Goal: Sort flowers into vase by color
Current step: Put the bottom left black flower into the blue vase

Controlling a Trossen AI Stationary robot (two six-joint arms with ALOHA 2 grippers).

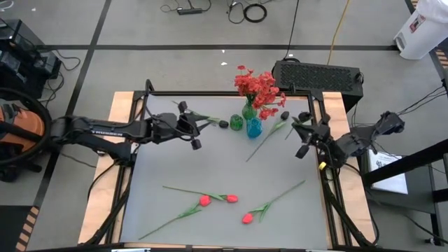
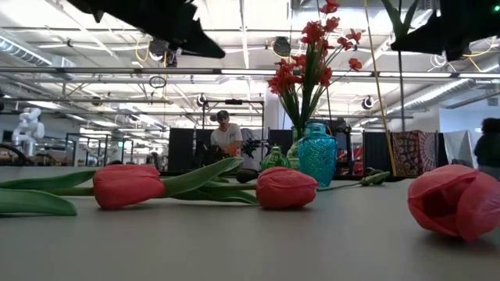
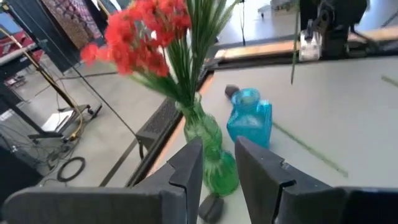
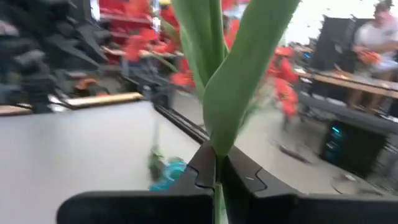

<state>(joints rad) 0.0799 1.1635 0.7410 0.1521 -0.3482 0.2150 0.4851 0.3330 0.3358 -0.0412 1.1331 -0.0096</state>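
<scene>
A green vase (image 1: 247,112) holding red blossoms (image 1: 257,87) and a blue vase (image 1: 254,127) stand at the table's far middle. My left gripper (image 3: 217,155) is open with nothing between its fingers, above the table just left of the vases (image 1: 199,126). A dark-budded flower (image 1: 223,124) lies below it. My right gripper (image 4: 216,163) is at the far right (image 1: 302,136), shut on a green flower stem with leaves; its dark bud shows. Another dark-budded flower (image 1: 284,115) lies right of the blue vase. Three red tulips (image 1: 204,200) (image 1: 231,199) (image 1: 247,218) lie near the front. My right gripper pinches the flower's stem where the leaves begin (image 4: 216,155) between its two shut fingers, which point roughly level. The flower is lifted clear of the table. Its leaves (image 4: 236,74) rise above the fingers, and its thin stem (image 3: 292,56) hangs straight down below them.
The table has a wooden frame with dark rails (image 1: 210,93) around the grey mat. A black box (image 1: 318,73) sits behind the far edge. The mat's middle is bare (image 1: 210,161). A person (image 2: 225,136) stands in the room far behind the table.
</scene>
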